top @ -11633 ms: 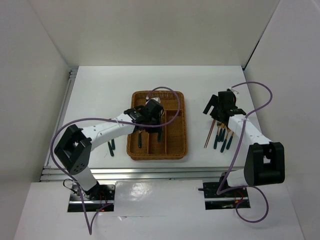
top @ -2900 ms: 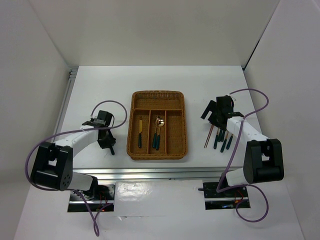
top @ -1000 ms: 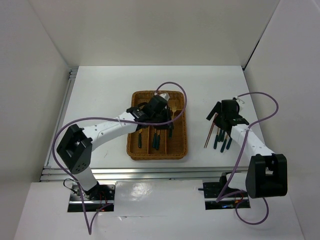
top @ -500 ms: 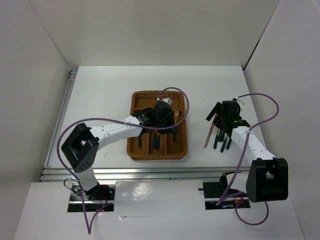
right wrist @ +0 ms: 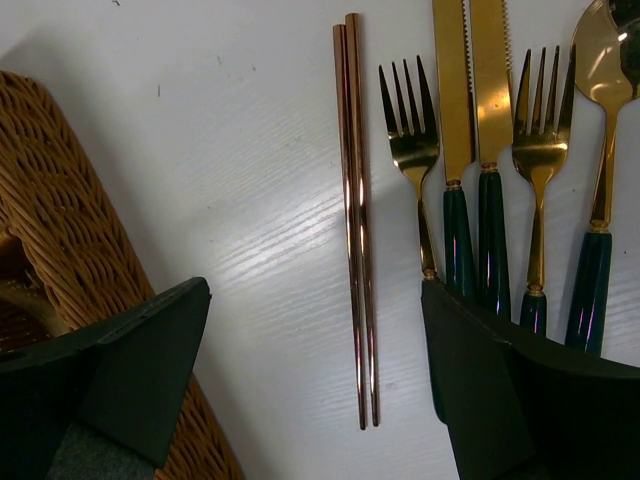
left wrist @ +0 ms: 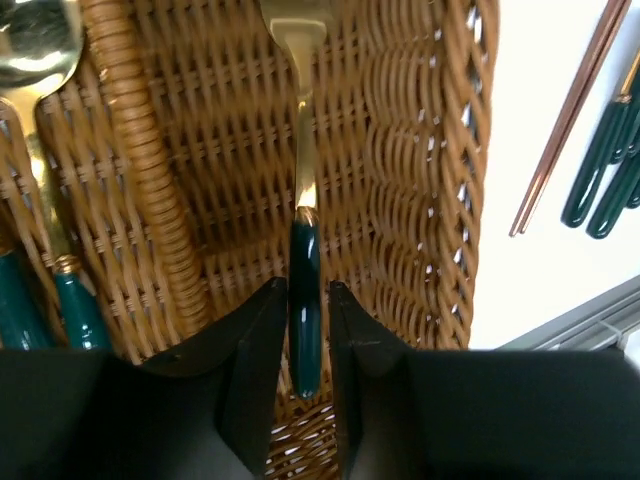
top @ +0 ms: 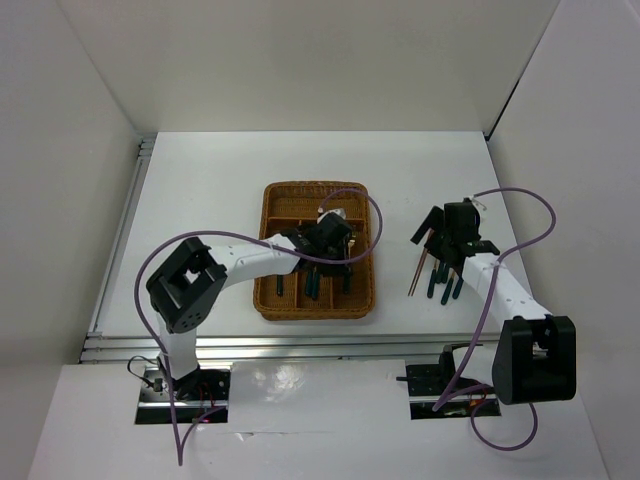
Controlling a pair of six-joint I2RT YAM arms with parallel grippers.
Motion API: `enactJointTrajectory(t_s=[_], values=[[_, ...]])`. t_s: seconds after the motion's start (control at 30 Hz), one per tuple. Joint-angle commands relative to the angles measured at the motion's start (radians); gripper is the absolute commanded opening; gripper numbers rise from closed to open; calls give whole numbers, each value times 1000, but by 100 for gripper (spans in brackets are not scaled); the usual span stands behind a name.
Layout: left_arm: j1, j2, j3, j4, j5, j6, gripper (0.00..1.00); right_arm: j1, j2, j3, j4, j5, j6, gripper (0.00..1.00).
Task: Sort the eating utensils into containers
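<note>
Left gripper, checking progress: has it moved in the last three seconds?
Yes. The left gripper went from left of the wicker tray to over its right section, where it is letting go of a fork.

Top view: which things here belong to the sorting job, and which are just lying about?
Job: wicker tray; fork being let go by the left gripper; sorted spoon; on the table, chopsticks, two forks, two knives, loose spoon.
Lying about: only the arms' purple cables.

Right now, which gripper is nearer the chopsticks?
Right. The right gripper hangs open over the chopsticks; the left gripper is over in the wicker tray, letting go of a fork.
</note>
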Motion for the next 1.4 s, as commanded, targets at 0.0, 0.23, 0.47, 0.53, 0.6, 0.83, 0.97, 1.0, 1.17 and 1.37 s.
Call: enactJointTrajectory(t_s=[0.0, 0.23, 0.47, 0.53, 0.6, 0.83, 0.97, 1.0, 1.17, 1.37], values=[[-5, 16, 47, -6, -11, 8, 39, -5, -22, -26, -1, -1, -6, 93], [-5, -32, 65, -39, -32, 42, 66, -5, 4, -26, -72, -24, 21, 86], [-5, -144, 160, -97, -103, 169, 70, -5, 25, -58, -81, -44, 50, 75], [-5, -180, 182, -120, -126, 196, 72, -5, 34, -59, -90, -44, 50, 73], [23, -205, 182, -120, -138, 216, 75, -5, 43, -69, -101, -44, 61, 71], [170, -317, 113, -79, -23, 236, 75, -5, 63, -91, -112, -67, 89, 68], [205, -346, 90, -88, -23, 255, 75, -5, 63, -82, -149, -57, 109, 67], [219, -357, 90, -88, -23, 256, 75, -5, 63, -82, -158, -41, 133, 65], [239, -368, 57, -88, -23, 256, 75, -5, 63, -62, -216, 5, 193, 65], [248, -368, 47, -88, -14, 256, 75, -5, 4, -42, -225, -9, 175, 65]])
